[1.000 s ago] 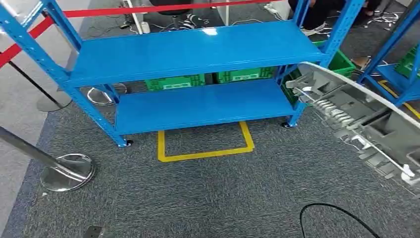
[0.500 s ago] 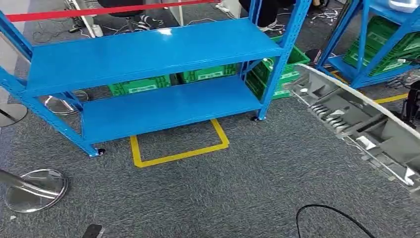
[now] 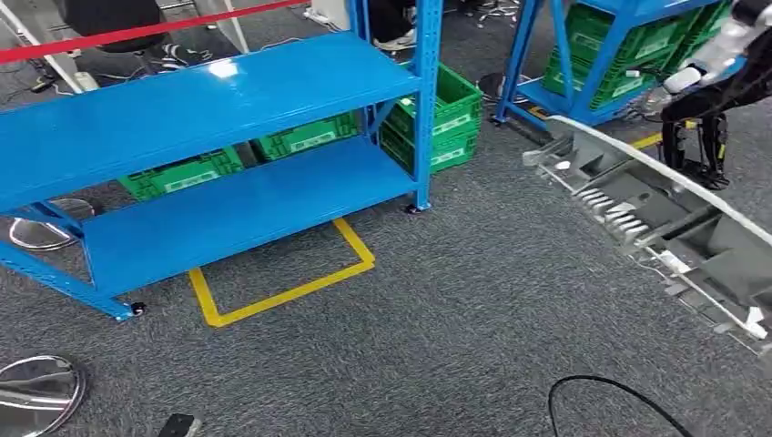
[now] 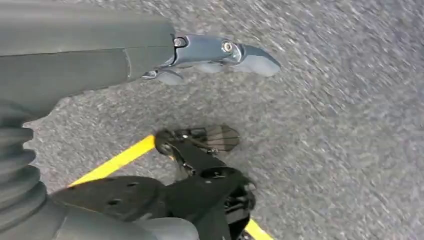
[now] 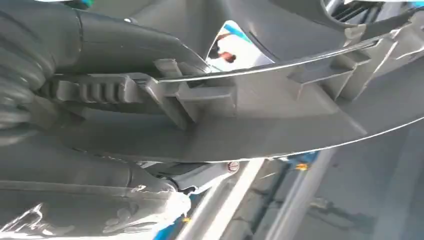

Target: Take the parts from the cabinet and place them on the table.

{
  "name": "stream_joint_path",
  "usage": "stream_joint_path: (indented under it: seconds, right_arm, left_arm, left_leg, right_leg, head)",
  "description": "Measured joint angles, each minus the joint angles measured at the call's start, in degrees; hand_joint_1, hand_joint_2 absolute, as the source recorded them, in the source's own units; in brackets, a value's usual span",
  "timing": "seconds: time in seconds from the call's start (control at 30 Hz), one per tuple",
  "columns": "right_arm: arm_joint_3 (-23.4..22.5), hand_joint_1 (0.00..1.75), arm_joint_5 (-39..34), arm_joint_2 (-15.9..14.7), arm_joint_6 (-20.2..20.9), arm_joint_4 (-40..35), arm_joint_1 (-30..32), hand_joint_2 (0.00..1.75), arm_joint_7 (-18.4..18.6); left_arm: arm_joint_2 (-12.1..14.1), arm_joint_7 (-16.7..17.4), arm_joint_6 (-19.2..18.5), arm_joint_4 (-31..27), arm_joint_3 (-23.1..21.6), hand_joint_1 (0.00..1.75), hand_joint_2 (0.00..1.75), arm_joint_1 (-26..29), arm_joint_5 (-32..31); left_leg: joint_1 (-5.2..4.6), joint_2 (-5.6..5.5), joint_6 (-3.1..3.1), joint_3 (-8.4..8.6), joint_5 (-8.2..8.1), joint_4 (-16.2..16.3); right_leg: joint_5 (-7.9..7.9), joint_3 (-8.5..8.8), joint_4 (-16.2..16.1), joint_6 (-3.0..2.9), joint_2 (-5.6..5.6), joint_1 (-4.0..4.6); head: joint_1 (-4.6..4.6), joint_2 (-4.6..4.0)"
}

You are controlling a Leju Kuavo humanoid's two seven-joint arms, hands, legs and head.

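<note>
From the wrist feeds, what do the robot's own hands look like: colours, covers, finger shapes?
The left hand has a grey ribbed cover, a smooth grey body and a bluish-grey thumb with visible screws. The right hand shows the same dark grey ribbed cover and thick smooth grey fingers.

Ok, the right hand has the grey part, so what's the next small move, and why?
Probably keep turning and walking until a table comes into view, the right hand holding its grip. The long grey part hangs over bare carpet, with the blue rack and green crates ahead, but no table to set it on.
</note>
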Motion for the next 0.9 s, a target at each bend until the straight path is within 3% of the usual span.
stream_joint_path:
  seconds: [0.07,0.1,0.13,0.17,0.2,0.23,0.27,0.3,0.33,0.5,0.57,0.6,0.63,0.67,0.7,0.73,0.8,0.83,0.87,0.9]
  right_arm:
    - [0.0,1.43,-0.4,0.0,0.1,0.0,-0.1,1.75,0.0]
    - [0.0,1.43,-0.5,0.0,0.2,0.0,-0.1,1.75,0.0]
    - [0.0,1.43,-0.5,0.0,0.2,0.0,-0.1,1.75,-0.1]
    - [0.0,1.43,-0.6,0.0,0.2,0.0,-0.1,1.75,-0.2]
    - [0.0,1.43,-0.7,0.0,0.2,0.0,-0.1,1.75,-0.3]
    - [0.0,1.43,-0.7,0.0,0.2,0.0,-0.1,1.75,-0.4]
    - [0.0,1.43,-0.7,0.0,0.2,0.0,-0.1,1.75,-0.4]
    - [0.0,1.43,-0.7,0.0,0.3,0.0,-0.3,1.75,-0.3]
    - [0.0,1.43,-0.7,0.0,0.3,0.0,-0.3,1.75,-0.4]
    - [0.0,1.43,-0.7,0.0,0.3,0.0,-0.3,1.75,-0.4]
    - [0.0,1.43,-0.7,0.0,0.3,0.0,-0.1,1.75,-0.4]
    - [0.0,1.43,-1.0,0.0,0.8,0.0,-0.4,1.75,-0.3]
    - [0.0,1.43,-1.0,0.0,1.3,0.0,-0.8,1.75,-0.2]
    - [0.0,1.43,-0.9,0.0,1.5,0.1,-0.8,1.75,-0.2]
    - [0.0,1.43,-0.7,0.0,1.5,0.2,-0.8,1.75,-0.1]
    - [0.0,1.43,-0.7,0.0,1.5,0.2,-0.8,1.75,-0.1]
    - [0.0,1.43,-0.9,0.0,1.4,0.2,-0.8,1.75,-0.1]
    - [0.0,1.43,-1.1,0.0,1.4,0.2,-0.8,1.75,-0.2]
    - [0.0,1.43,-1.4,0.0,1.4,0.3,-1.0,1.75,-0.2]
    - [0.0,1.43,-1.4,0.0,1.4,0.3,-0.9,1.75,-0.2]
  left_arm:
    - [0.0,0.0,0.0,0.0,0.0,0.00,1.75,0.3,-0.3]
    - [0.0,0.0,0.0,0.0,0.0,0.00,1.75,0.4,-0.4]
    - [0.0,0.0,0.1,0.0,0.0,0.00,1.75,0.4,-0.5]
    - [0.0,0.0,0.1,0.0,0.0,0.00,1.75,0.4,-0.5]
    - [0.0,-0.1,0.2,0.0,0.0,0.00,1.75,0.3,-0.5]
    - [0.1,-0.1,0.2,0.0,0.0,0.00,1.75,0.3,-0.5]
    - [0.0,-0.2,0.2,0.0,0.0,0.00,1.75,0.3,-0.5]
    - [0.0,-0.2,0.2,0.0,0.1,0.00,1.75,0.3,-0.5]
    - [0.0,-0.2,0.2,0.0,0.1,0.00,1.75,0.3,-0.6]
    - [0.0,-0.2,0.2,0.0,0.1,0.00,1.75,0.3,-0.6]
    - [0.0,-0.2,0.2,0.0,0.1,0.00,1.75,0.2,-0.6]
    - [0.0,-0.3,-0.2,0.0,0.1,0.00,1.75,0.2,-0.3]
    - [0.0,0.1,-0.7,0.0,0.7,0.00,1.75,0.3,0.8]
    - [0.0,0.2,-1.0,0.0,1.1,0.00,1.75,0.3,1.1]
    - [0.0,0.2,-1.1,0.0,1.4,0.00,1.75,0.2,1.1]
    - [0.0,0.2,-1.1,0.0,1.4,0.00,1.75,0.1,1.0]
    - [-0.1,-0.2,-1.1,0.0,1.4,0.00,1.75,0.0,0.7]
    - [-0.1,-0.4,-1.1,0.0,1.4,0.00,1.75,0.0,0.7]
    - [0.0,-0.4,-1.0,0.0,1.5,0.00,1.75,0.1,0.6]
    - [0.0,-0.4,-1.0,0.0,1.5,0.00,1.75,0.1,0.6]
  left_leg:
    - [0.06,-1.10,-0.09,-4.84,-4.39,10.1]
    - [0.05,-1.20,-0.07,-6.46,-4.91,13.2]
    - [0.06,-1.24,-0.03,-6.66,-3.87,13.2]
    - [0.09,-1.29,0.04,-5.85,-1.73,10.9]
    - [0.17,-1.57,0.14,-3.94,1.17,6.5]
    - [0.35,-2.77,0.18,-1.47,3.89,1.2]
    - [0.83,-6.30,0.11,0.43,5.20,-2.9]
    - [1.24,-7.95,0.23,1.09,4.59,-5.0]
    - [0.98,-7.31,0.37,0.78,4.55,-4.4]
    - [0.94,-7.20,0.42,0.76,4.56,-4.4]
    - [0.62,-6.03,1.16,0.74,4.71,-4.3]
    - [0.80,-3.18,2.41,0.79,5.14,-4.9]
    - [0.50,-1.58,2.56,0.81,5.08,-4.9]
    - [0.43,-0.66,2.57,0.77,5.07,-4.8]
    - [0.40,0.25,2.56,0.80,5.06,-4.8]
    - [0.40,1.00,2.57,0.84,5.01,-4.8]
    - [0.40,2.22,2.26,1.17,4.79,-4.8]
    - [0.25,2.63,1.97,1.50,4.60,-4.8]
    - [-0.28,3.15,1.52,1.56,4.28,-4.6]
    - [-0.23,3.47,1.32,1.66,4.34,-4.6]
  right_leg:
    - [0.13,-0.31,0.0,-0.19,1.51,0.04]
    - [0.20,-0.35,0.0,-0.22,2.35,0.06]
    - [0.23,-0.32,0.0,-0.21,3.15,0.05]
    - [0.30,-0.31,0.0,-0.10,3.99,0.00]
    - [0.40,-0.27,0.0,0.06,4.87,-0.09]
    - [0.50,-0.25,0.0,0.26,5.69,-0.18]
    - [0.62,-0.41,0.0,0.57,6.31,-0.22]
    - [0.57,-0.96,0.7,0.93,7.19,0.15]
    - [0.91,-1.30,0.4,1.35,7.74,-0.09]
    - [0.94,-1.38,0.4,1.42,7.87,-0.12]
    - [1.50,-1.72,-0.1,2.31,9.27,-0.47]
    - [-2.43,-4.64,5.5,2.97,2.90,0.09]
    - [-6.30,-8.15,13.5,3.16,1.26,-0.05]
    - [-7.66,-9.72,17.2,3.21,0.91,-0.06]
    - [-7.46,-9.94,18.1,3.24,0.81,-0.06]
    - [-6.12,-8.67,16.3,3.21,0.73,-0.05]
    - [-1.85,-2.84,6.5,2.97,-0.51,-0.04]
    - [-0.55,0.16,1.8,2.87,-3.01,0.06]
    - [-1.06,1.00,0.5,2.26,-4.40,0.35]
    - [-0.91,0.66,0.6,1.70,-3.38,0.39]
  head:
    - [-0.02,0.00]
    - [-0.07,0.00]
    - [-0.02,0.00]
    - [-0.04,0.00]
    - [-0.02,0.00]
    - [-0.04,0.00]
    - [-0.07,0.00]
    - [0.00,0.00]
    - [0.11,0.00]
    - [0.09,0.00]
    - [0.02,0.00]
    - [0.83,0.00]
    - [0.76,0.00]
    - [0.81,0.00]
    - [0.79,0.00]
    - [0.83,0.00]
    - [0.83,0.00]
    - [0.83,0.00]
    - [0.81,0.00]
    - [0.48,0.00]
